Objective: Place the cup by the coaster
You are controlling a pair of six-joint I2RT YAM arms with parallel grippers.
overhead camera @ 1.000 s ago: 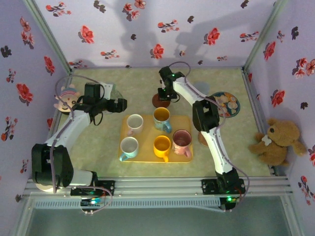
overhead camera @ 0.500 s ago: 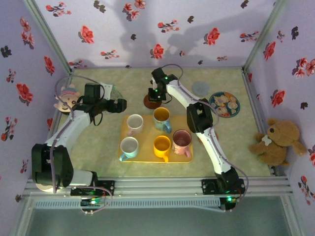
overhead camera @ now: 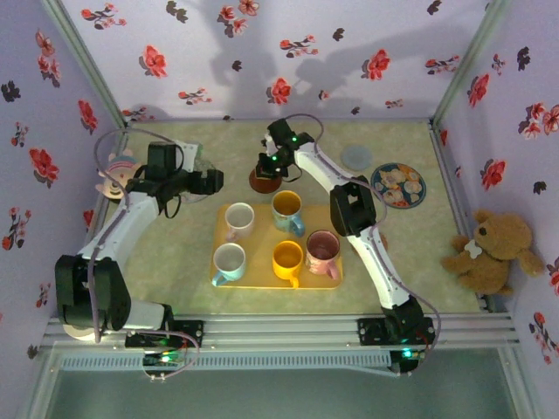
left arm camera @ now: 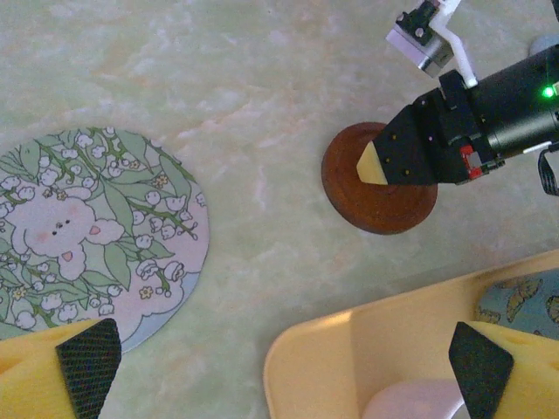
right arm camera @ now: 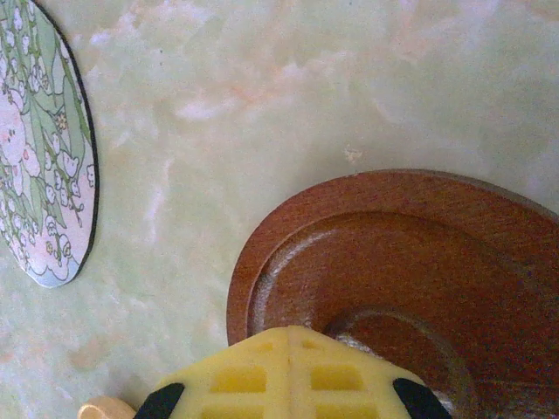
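Soft, even light; shadows across the back wall (overhead camera: 262,52).

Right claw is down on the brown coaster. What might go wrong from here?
The shut right claw only presses its tip on the round brown wooden coaster, with no grip, so it may slip off. The coaster lies near the yellow tray and could catch its rim. The open left claw hovers close; the arms might collide.

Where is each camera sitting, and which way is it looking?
Top: above and behind the arms, looking down on the table, tray and both arms.
Left wrist: on the left arm, looking down at the bunny coaster; open left gripper at the bottom.
Right wrist: on the right arm, close over the brown coaster; shut right gripper below.
Shared: both wrist views show both coasters.
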